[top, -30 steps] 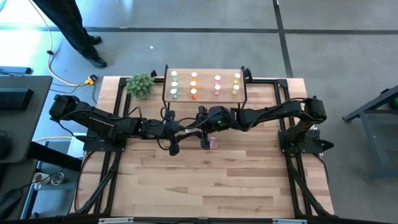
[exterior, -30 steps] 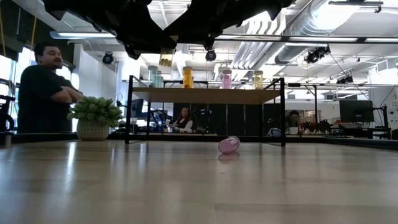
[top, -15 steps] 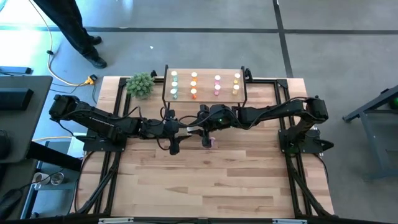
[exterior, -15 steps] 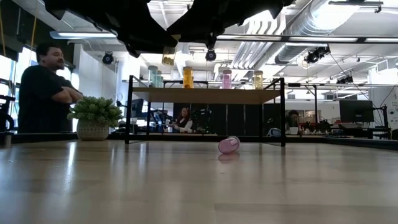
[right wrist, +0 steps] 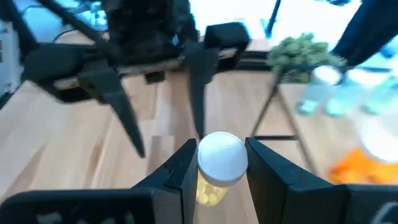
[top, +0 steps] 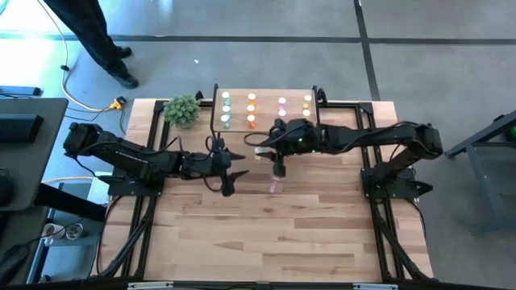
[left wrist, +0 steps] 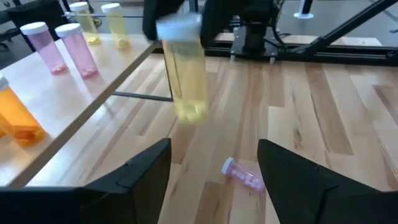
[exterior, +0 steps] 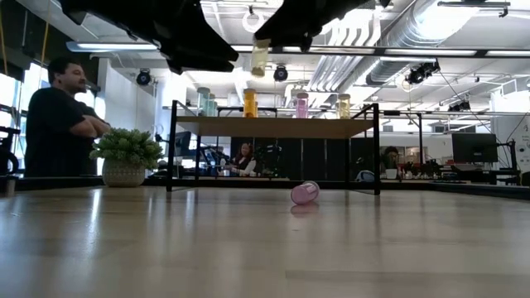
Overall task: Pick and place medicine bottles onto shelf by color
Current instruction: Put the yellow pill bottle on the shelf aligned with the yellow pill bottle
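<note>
A yellow medicine bottle (left wrist: 186,81) with a white cap hangs in the air in front of the shelf (top: 266,93), with my right gripper (top: 264,151) shut on it. My left gripper (left wrist: 214,180) stands open just to the table's left of the bottle, with nothing between its fingers. A pink bottle (top: 275,186) lies on its side on the table below them. On the shelf (exterior: 273,127) stand green (top: 226,109), orange (top: 251,109), pink (top: 281,109) and yellow (top: 307,109) bottles in rows. My right gripper pinches the yellow bottle at its white cap (right wrist: 221,155), one finger on each side. The fingers come from the table's right, slanting a little downward. The bottle (exterior: 260,58) hangs roughly upright below them, cap up, clear of the table and the shelf.
A green plant in a pot (top: 182,109) stands at the shelf's left end. A person (exterior: 58,116) stands beyond the table's far left corner. Bare wood lies on the near half of the table (top: 266,234).
My left gripper has opened and let go of the yellow bottle, staying where it was. My right gripper, still shut on the bottle's cap, has carried it up and toward the table's right and far side, nearer the shelf.
</note>
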Tool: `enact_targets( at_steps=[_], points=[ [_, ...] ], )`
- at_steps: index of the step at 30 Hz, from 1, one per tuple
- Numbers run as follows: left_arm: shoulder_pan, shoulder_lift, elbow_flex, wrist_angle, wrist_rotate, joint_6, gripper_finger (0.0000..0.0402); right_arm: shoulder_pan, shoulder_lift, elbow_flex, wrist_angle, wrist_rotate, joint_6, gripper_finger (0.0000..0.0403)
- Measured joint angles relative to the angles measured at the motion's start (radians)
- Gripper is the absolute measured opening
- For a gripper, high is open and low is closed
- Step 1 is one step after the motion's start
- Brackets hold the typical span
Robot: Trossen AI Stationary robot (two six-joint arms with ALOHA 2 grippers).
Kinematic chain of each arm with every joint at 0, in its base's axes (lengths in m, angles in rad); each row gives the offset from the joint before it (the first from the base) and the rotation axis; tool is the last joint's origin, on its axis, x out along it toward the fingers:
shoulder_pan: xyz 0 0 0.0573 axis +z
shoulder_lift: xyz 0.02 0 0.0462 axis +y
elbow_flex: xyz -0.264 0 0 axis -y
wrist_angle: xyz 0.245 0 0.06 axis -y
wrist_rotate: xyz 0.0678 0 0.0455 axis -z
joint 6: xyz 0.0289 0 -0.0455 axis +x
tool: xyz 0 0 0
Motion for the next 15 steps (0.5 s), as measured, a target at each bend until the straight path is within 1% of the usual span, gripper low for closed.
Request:
enact_targets(
  at_steps=[4, 10, 11, 15],
  points=[
    [0.013, 0.0, 0.0, 0.001, 0.0, 0.0, 0.0228, -0.022, -0.053, 0.0, -0.05, 0.035, -0.016, 0.0099],
    [0.023, 0.0, 0.0, 0.005, 0.006, -0.002, 0.0229, -0.043, -0.142, 0.0, -0.129, 0.049, -0.057, 0.0099],
    [0.023, 0.0, 0.0, 0.005, 0.008, 0.0, 0.0229, -0.044, -0.158, 0.0, -0.14, 0.065, -0.06, 0.0099],
    [0.023, 0.0, 0.0, 0.005, 0.009, -0.001, 0.0229, -0.043, -0.216, 0.002, -0.211, 0.191, -0.094, 0.0099]
  ],
)
